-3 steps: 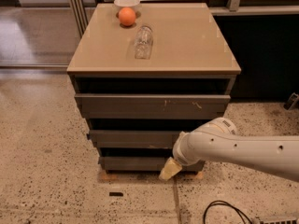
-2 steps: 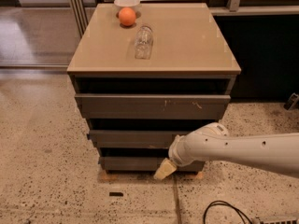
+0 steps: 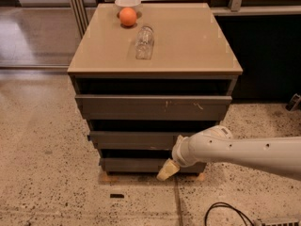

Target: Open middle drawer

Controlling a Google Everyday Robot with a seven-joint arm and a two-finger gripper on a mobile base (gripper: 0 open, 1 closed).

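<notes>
**Current step: approach.** The middle drawer [image 3: 136, 140] sits second in the stack. It is below the taller front with pale scratch marks [image 3: 153, 107] and above the shortest front [image 3: 134, 165]. None of its inner tray shows, so treat it as not yet opened.

The hand [image 3: 168, 169] hangs low, in front of the right part of the shortest front and close to the floor. The arm's wrist [image 3: 188, 150] covers the right end of the middle drawer's front. You cannot tell whether the hand is open or closed, because only a pale tip shows below the wrist. No contact with the middle drawer can be confirmed.

**Next move.**
1. The hand is judged to be too low for this drawer, so raise it to the level of the middle front.
2. The front has no handle. Hook an edge of it, most likely the top lip below the dark gap.
3. Pull straight out, away from the cabinet.
4. Keep the pull level. The glass [image 3: 145, 41] lying on the worktop [image 3: 197, 46] could roll if the cabinet is jolted. The orange [image 3: 128, 17] and the white bowl [image 3: 128, 3] at the rear edge are less exposed.

**Change against the earlier frames.**
- The wrist has moved left and slightly down across the drawer fronts.
- The hand's tip has dropped slightly, in front of the shortest front.
- The three drawer fronts and the items on the worktop have not shifted.
</notes>
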